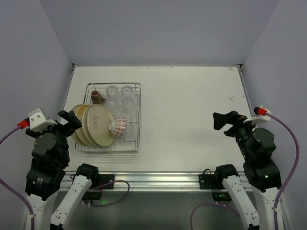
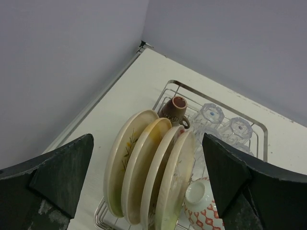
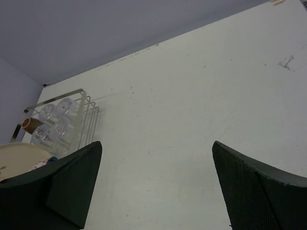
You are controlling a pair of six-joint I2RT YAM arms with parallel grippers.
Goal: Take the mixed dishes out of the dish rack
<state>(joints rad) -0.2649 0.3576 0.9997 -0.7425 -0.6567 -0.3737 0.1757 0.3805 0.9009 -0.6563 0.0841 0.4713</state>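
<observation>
The silver wire dish rack [image 1: 140,115] stands on the table's left side. In it, several cream plates [image 1: 96,125] stand on edge. A small white bowl with a red pattern [image 1: 120,127] lies beside them. Several clear glasses [image 1: 120,96] and a dark brown mug [image 1: 98,97] sit at the far end. My left gripper [image 1: 72,119] is open and empty, just left of the plates. Its wrist view shows the plates [image 2: 148,172], bowl [image 2: 201,206], mug [image 2: 175,109] and glasses [image 2: 223,124] between the open jaws. My right gripper [image 1: 221,120] is open and empty, far right of the rack [image 3: 84,96].
Grey walls close in the table at the left, back and right. A metal rail [image 1: 153,178] runs along the near edge by the arm bases. A small scuff [image 1: 231,97] marks the bare white tabletop at the right.
</observation>
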